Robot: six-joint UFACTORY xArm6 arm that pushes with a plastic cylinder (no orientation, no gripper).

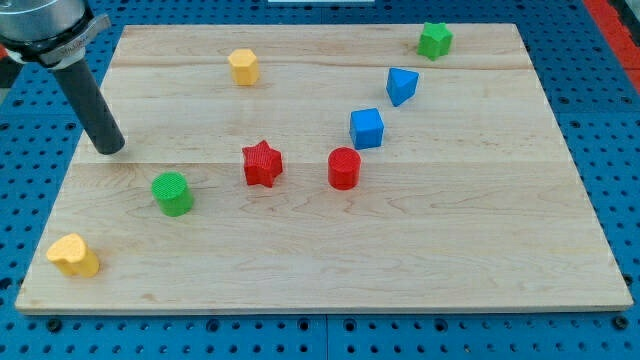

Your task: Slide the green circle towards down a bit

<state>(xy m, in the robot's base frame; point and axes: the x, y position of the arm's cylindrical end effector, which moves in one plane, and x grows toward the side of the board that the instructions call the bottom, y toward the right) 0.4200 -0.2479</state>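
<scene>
Green circle point(173, 193) near the board's left edge.
My tip point(110, 148), a bare rod without jaws, stands up-left of it, apart.

My tip point(109, 149) sits at the view's upper left, rod leaning leftward.

Bright, even light; soft short shadows beside blocks; sharp focus; no glare.

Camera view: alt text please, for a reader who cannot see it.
My tip rests on a wooden board, up-left of the green circle and apart from it. Yellow, red, blue and green blocks lie scattered elsewhere on the board.
</scene>
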